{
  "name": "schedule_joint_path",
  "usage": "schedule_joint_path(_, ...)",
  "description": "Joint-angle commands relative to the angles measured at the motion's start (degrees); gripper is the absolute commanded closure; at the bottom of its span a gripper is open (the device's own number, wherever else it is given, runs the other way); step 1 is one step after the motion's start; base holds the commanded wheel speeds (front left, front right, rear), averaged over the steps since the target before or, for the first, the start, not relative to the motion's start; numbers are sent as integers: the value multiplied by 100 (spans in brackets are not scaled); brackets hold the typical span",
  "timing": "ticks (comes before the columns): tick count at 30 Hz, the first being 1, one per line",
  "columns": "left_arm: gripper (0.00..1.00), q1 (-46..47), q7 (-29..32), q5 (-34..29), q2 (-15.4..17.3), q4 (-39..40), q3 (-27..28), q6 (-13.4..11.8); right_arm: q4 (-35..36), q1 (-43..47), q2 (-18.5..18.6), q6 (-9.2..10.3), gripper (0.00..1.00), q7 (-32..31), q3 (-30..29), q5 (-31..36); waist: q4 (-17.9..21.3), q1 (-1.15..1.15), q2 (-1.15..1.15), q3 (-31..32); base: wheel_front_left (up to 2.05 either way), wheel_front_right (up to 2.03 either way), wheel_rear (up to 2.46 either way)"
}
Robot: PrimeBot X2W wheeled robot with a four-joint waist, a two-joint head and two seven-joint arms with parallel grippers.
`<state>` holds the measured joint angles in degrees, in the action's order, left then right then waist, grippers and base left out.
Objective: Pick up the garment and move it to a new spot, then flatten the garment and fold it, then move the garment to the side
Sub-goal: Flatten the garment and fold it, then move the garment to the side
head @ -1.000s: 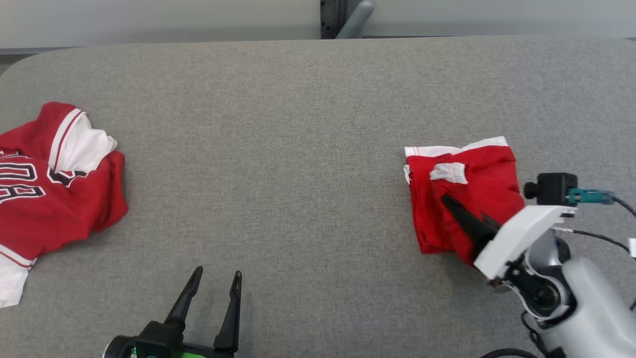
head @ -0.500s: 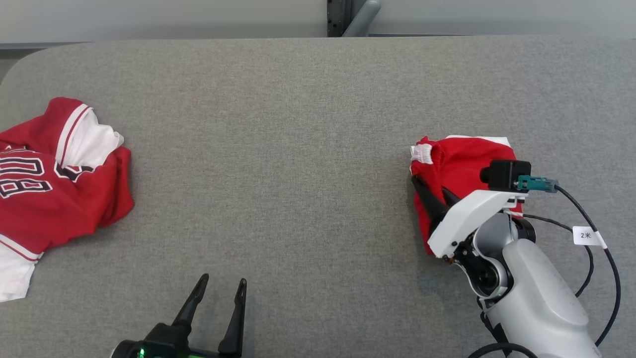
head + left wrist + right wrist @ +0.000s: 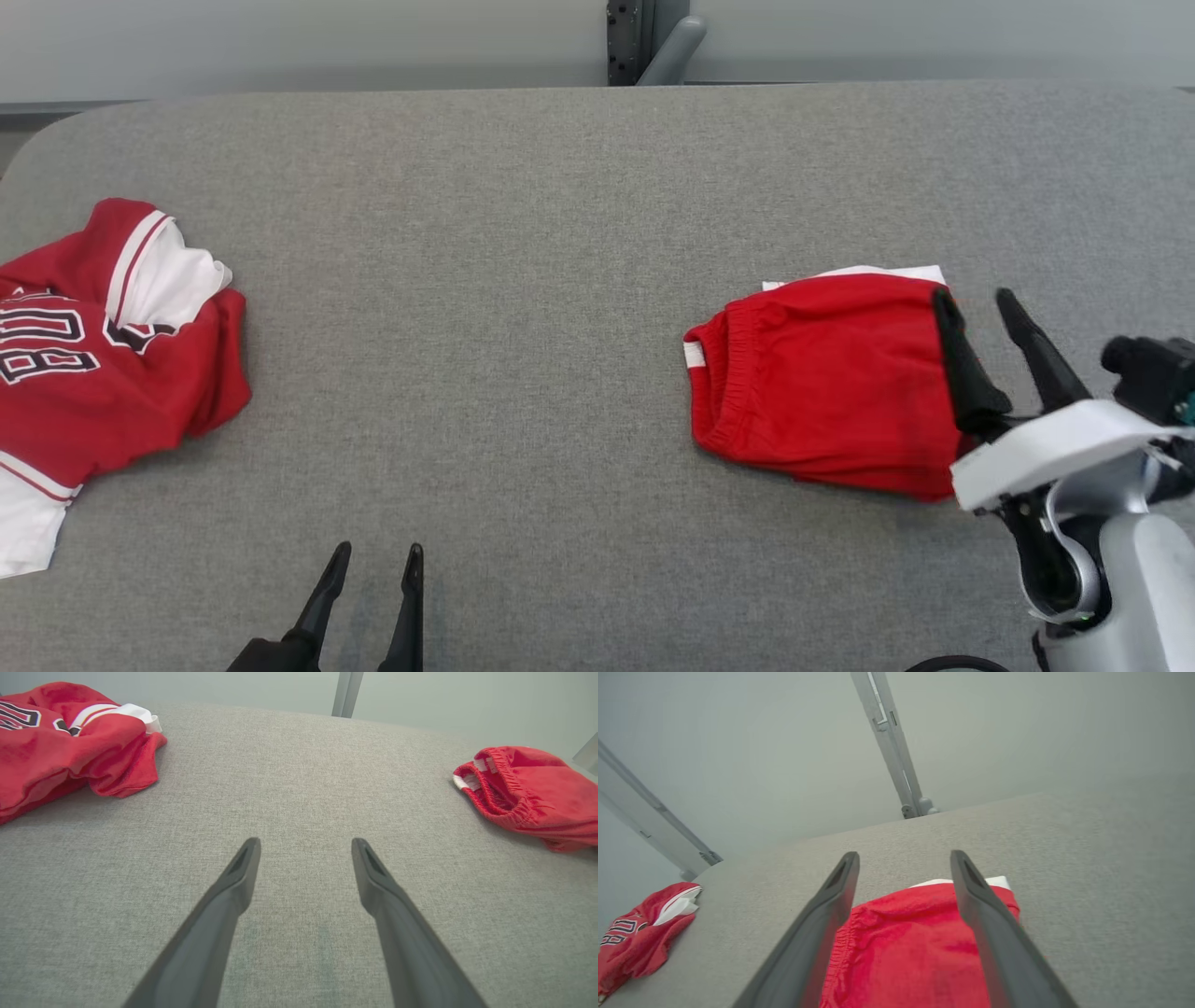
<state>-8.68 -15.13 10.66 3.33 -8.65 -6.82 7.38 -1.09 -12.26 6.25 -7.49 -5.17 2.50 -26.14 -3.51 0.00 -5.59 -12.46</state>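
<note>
Lying folded: shorts (image 3: 822, 383) | right pincer (image 3: 974, 299) agape, empty (left pincer (image 3: 377, 551) likewise) | jersey (image 3: 103, 373) well apart

Grey fabric-covered table (image 3: 523, 280), rounded corner, pale plain wall (image 3: 280, 37) behind, grey metal post (image 3: 644, 42) at far edge

On my head feed I saw a grey fabric-covered surface (image 3: 523, 233) with a crumpled red jersey (image 3: 112, 364), white-trimmed and marked with black-and-white numerals, lying at its left edge. Behind the surface's far edge, a grey metal post (image 3: 644, 42) stood against a pale wall (image 3: 280, 37).
</note>
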Motion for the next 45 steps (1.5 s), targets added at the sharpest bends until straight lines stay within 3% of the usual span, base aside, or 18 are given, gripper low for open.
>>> schedule_joint_path(1, 0, -98, -2, 50, -5, 34, 42, -5, 113, 254, -45, -1, 0, 86, -270, 78, 29, 0, 0, 35, 0, 0, 0)
schedule_joint_path(5, 0, -172, -1, 84, -29, 58, 13, -1, 111, 730, 169, 1, 0, 553, -963, 1058, 9, 0, 0, 138, 0, 0, 0)
schedule_joint_path(8, 0, -215, -1, 102, -33, 123, 7, 2, -103, 1111, 265, 0, 0, 1317, -1173, 1895, -37, 0, 0, 259, 0, 0, 0)
schedule_joint_path(11, 0, -238, -1, 69, -40, 170, -21, 7, -609, 1546, 95, 4, 0, 1970, -1561, 2618, -94, 0, 0, 414, 0, 0, 0)
schedule_joint_path(17, 0, -164, -1, 39, -39, 120, -7, 15, -623, 2081, 89, 4, 0, 2030, -1547, 3071, -185, 0, 0, 664, 0, 0, 0)
schedule_joint_path(38, 0, -38, -2, 155, -40, -50, 118, 21, -316, 2136, -3, 4, 0, 2034, -1141, 2857, -84, 0, 0, 889, 0, 0, 0)
schedule_joint_path(42, 0, -71, -1, 167, -39, -43, 184, 21, -523, 2041, -105, 4, 0, 2034, -1130, 2457, -77, 0, 0, 847, 0, 0, 0)
schedule_joint_path(45, 0, -111, -2, 187, -40, -19, 215, 19, -1004, 1696, 139, 5, 0, 1998, -881, 1904, -53, 0, 0, 767, 0, 0, 0)
